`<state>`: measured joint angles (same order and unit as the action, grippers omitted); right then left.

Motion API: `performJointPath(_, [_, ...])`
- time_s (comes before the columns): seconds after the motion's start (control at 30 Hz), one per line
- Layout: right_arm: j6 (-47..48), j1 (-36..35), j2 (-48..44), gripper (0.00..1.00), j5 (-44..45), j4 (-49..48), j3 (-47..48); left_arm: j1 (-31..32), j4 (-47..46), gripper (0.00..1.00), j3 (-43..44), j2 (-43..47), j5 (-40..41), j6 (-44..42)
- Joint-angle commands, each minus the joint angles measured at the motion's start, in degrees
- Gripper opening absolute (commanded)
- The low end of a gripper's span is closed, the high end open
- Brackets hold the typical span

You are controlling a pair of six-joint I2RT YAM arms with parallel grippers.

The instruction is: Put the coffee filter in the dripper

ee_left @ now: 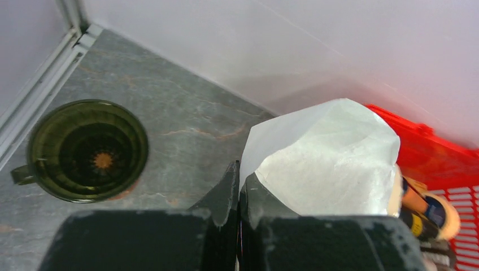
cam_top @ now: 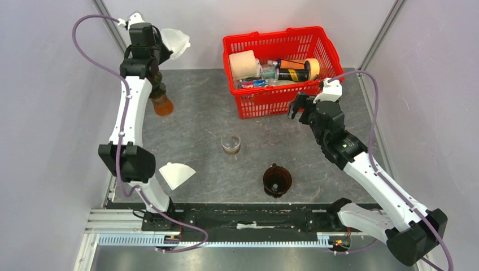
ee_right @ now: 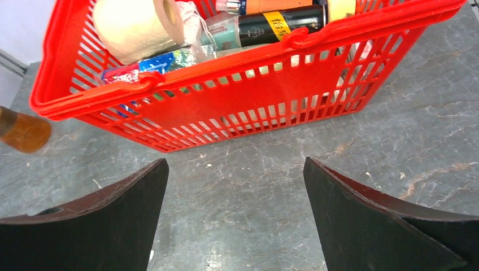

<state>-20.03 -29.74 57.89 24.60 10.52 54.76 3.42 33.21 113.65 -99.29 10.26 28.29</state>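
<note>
Dark bottle (ee_right: 252,31) in red basket (ee_right: 294,84): its yellow label (ee_right: 278,25) bore black Chinese characters, too small to read.

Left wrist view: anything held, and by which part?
Yes: the left pincer is shut on the white paper filter, pinching its lower edge. The right pincer is open and holds nothing.

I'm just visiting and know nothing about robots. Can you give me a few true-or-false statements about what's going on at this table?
1. The left gripper pinches a white coffee filter. True.
2. The right gripper is clamped on the red basket. False: it is open, holds nothing, and sits just short of the basket.
3. A second filter lies on the table. True.
4. The dark dripper already holds a filter. False: it is empty.
</note>
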Motion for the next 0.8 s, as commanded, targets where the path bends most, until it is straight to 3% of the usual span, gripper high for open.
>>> performJointPath(0.0, [-0.4,0.8,1.3,0.97,2.2,-0.1,0.7,-6.5,3.7,0.02,4.4,-3.8,-1.2,3.3])
performJointPath(0.2, [-0.3,1.3,1.1,0.97,3.3,-0.2,0.3,-11.5,6.3,0.02,3.3,-5.6,3.6,6.9])
performJointPath(0.4, [-0.7,1.3,1.9,0.97,2.5,-0.6,0.1,-11.9,4.2,0.02,-0.6,-3.9,2.9,8.2])
performJointPath(0.63, [-1.0,1.3,1.9,0.97,0.6,-1.0,-0.2,-11.9,-5.1,0.02,-15.0,3.1,5.9,12.6])
performJointPath(0.77, [-1.0,1.4,1.7,0.97,-0.1,-1.6,-0.7,-11.9,-8.1,0.02,-18.4,5.0,7.9,12.9])
